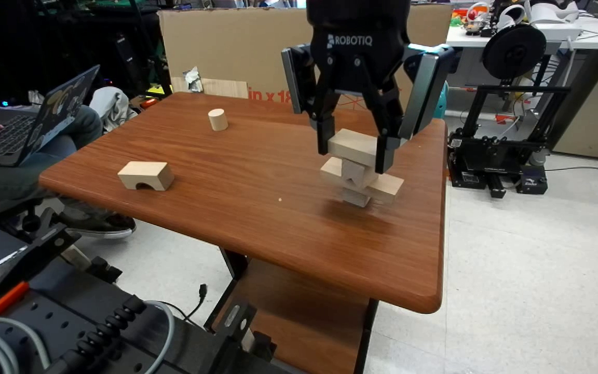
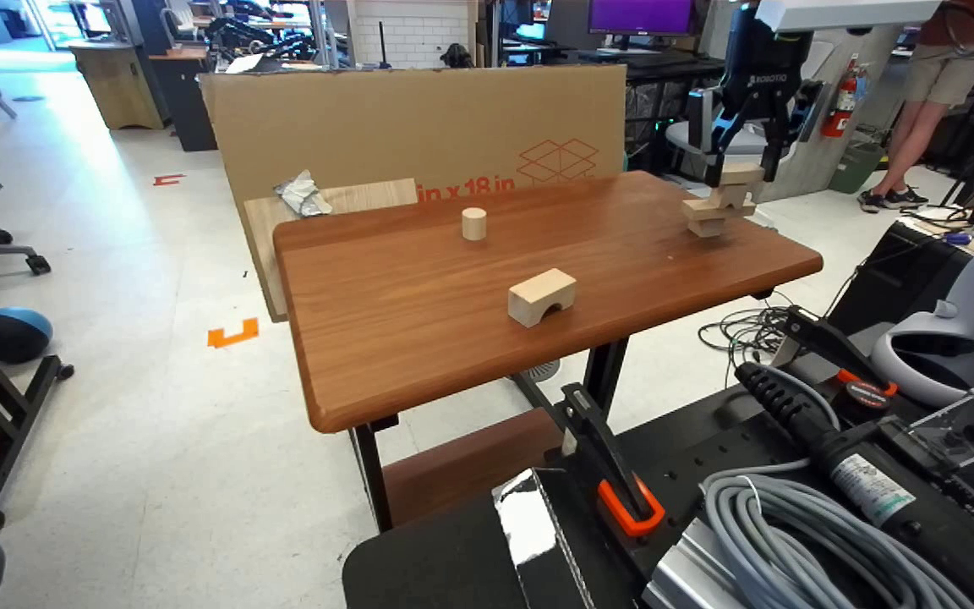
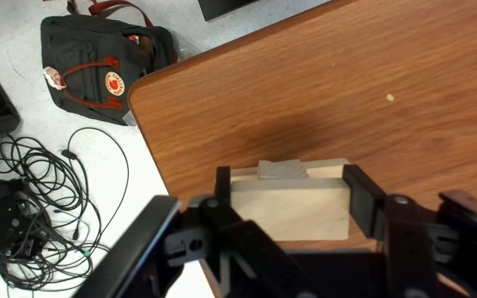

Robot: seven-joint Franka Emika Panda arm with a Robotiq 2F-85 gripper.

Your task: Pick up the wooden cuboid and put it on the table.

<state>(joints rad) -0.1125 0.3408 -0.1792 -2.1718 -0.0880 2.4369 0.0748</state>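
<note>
I saw the tool (image 1: pixel 354 156) gripping the wooden cuboid (image 3: pixel 290 211) by both ends, on or just over the stack (image 1: pixel 360 179) nr short edge of surface (image 1: pixel 247 171), prob. for a level lift.

In both exterior views cam looks obliquely down across same worktop (image 1: pixel 247 166) twd cardboard (image 2: pixel 419 118); pincer (image 1: pixel 355 148) nearer in an exterior view. Wrist cam: v. close, looks down past pincer onto worktop corner + floor (image 3: pixel 106 165).

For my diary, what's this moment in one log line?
Black gripper: flanking flat light-wood slab, grip unclear | slab: above light-wood block stack, no gap visible | stack: on reddish-brown wooden table
</note>
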